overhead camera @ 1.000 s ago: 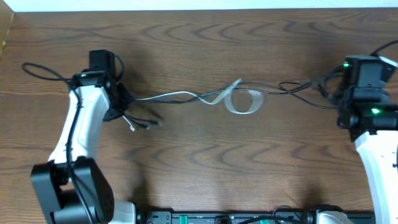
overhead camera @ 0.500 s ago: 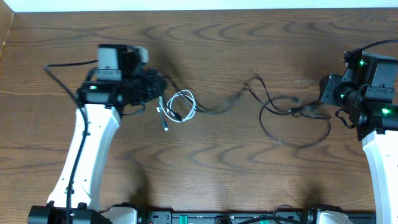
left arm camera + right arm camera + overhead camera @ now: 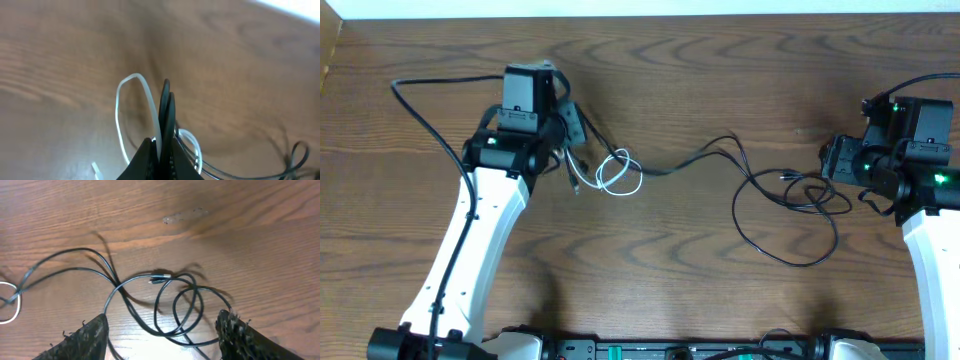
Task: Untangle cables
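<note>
Bright even light, soft shadows; left wrist view blurred, glare on table [image 3: 141,349].

Bench [image 3: 670,60]: brown wood-grain top, smooth, low sheen, soft glare patch in right wrist view. One pale dull smear [image 3: 184,215] on it.
White cable [image 3: 620,175]: smooth plastic jacket, slight gloss.
Black cable [image 3: 790,235]: thin plastic/rubber-type jacket, semi-gloss. Its plug end [image 3: 159,276] has a small bright tip, looks metal.
Shell of left arm [image 3: 470,250]: white plastic, smooth, glossy; wrist housing black, matt.
Jaws of right gripper [image 3: 162,316]: black, edges rough, fuzzy-looking.
Jaws of left gripper [image 3: 167,90]: black, smooth, matt.
</note>
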Motion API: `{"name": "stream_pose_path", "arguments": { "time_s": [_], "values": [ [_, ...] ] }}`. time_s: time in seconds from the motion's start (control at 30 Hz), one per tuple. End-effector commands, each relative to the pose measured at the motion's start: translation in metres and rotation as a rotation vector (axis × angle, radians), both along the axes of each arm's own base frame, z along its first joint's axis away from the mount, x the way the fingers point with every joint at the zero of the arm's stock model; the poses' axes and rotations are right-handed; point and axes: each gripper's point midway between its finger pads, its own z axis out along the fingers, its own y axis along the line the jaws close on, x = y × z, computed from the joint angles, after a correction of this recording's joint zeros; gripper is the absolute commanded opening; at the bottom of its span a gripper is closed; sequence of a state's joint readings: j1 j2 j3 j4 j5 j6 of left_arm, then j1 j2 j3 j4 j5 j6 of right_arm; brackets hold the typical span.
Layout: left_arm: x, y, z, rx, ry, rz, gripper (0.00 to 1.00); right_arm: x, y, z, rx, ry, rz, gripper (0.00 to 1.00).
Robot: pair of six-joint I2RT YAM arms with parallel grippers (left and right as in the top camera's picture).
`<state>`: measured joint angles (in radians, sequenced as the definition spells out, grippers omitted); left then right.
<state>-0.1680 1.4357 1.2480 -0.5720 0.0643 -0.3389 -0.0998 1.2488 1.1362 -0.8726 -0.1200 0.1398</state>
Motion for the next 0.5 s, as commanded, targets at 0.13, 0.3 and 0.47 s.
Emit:
{"name": "stream_pose_path", "arguments": {
  "time_s": [0.13,0.3,0.47],
  "values": [
    [0.029,-0.011,0.045,-0.072,-0.179,-0.011,0.57,0.002,0.001,0.005,-0.002,-0.014,0.021,0.68],
    [0.007,-0.047,0.032,-0.165,-0.079,-0.150,0.92,0.001,-0.003,0.004,-0.023,-0.008,0.012,0.73],
    [-0.034,-0.126,0.007,-0.280,0.062,-0.408,0.94,-0.003,-0.003,0.001,-0.021,0.011,0.012,0.78]
  ]
}}
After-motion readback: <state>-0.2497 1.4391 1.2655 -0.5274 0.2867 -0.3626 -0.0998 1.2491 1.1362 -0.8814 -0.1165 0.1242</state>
